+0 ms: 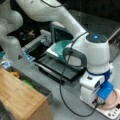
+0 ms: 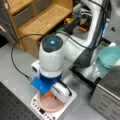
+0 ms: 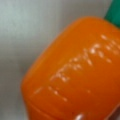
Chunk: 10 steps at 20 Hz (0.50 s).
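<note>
the franka panda arm has glossy white, rounded shells with dark grey joint caps. a blue light glows on the round dark wrist cap. a blue band and a blue block sit beneath it. a black cable loops alongside.

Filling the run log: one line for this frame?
pincer: hidden, low over round pink plate | nearest: orange plastic carrot | plate on: white scale
</note>
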Motion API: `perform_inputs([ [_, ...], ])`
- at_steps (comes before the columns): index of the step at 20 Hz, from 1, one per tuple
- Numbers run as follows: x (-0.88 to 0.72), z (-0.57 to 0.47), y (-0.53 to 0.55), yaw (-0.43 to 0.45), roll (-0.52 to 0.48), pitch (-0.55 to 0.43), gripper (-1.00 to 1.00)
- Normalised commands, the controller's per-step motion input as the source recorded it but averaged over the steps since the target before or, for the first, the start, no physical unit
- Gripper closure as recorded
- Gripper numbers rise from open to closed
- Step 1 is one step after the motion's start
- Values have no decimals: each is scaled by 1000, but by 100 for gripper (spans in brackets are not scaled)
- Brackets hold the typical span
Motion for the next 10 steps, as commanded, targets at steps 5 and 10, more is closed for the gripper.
perform_inputs([
  [5,-145,-130,-33,68,-101,-146,100],
  [10,-146,-111,-40,73,-96,-149,100],
])
